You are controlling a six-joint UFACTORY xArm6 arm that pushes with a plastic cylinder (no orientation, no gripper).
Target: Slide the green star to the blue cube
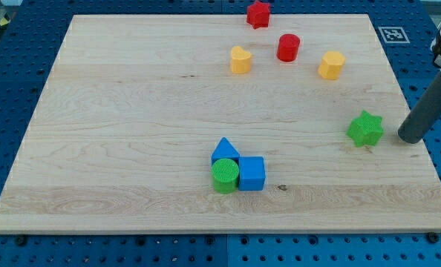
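- Wooden tabletop [131, 111] spread across most of the view; left half wholly bare, with wide room for sliding from the left edge to the centre.
- Blue perforated base [12, 74] showing round every edge of the board.
- Cluster of three just below centre, at about 6 o'clock from the board's middle: blue triangular block [225, 150] on top, green cylinder [225, 176] below it, blue cube [252, 173] at 3 o'clock of the cylinder, all three touching or nearly so.
- Right face of the cube left open toward the view's right; cylinder and triangular block crowding its left side.
- Yellow block [240, 60], rounded in shape, up at 12 o'clock from the cluster, well apart from it.
- Red star [258, 14] hard against the top edge.
- Red cylinder [288, 47] between the two yellow pieces, slightly higher.
- Yellow hexagonal block [331, 65] at 3 o'clock of the red cylinder, near it.
- Green star [365, 129] close to the right edge, at roughly 2 o'clock from the cube; bare wood along the whole line between them.
- My tip [410, 139] at 3 o'clock of the star, just beside it but apart, resting near the tabletop's right edge.
- No jaws on this rod, so neither apart nor together to report.
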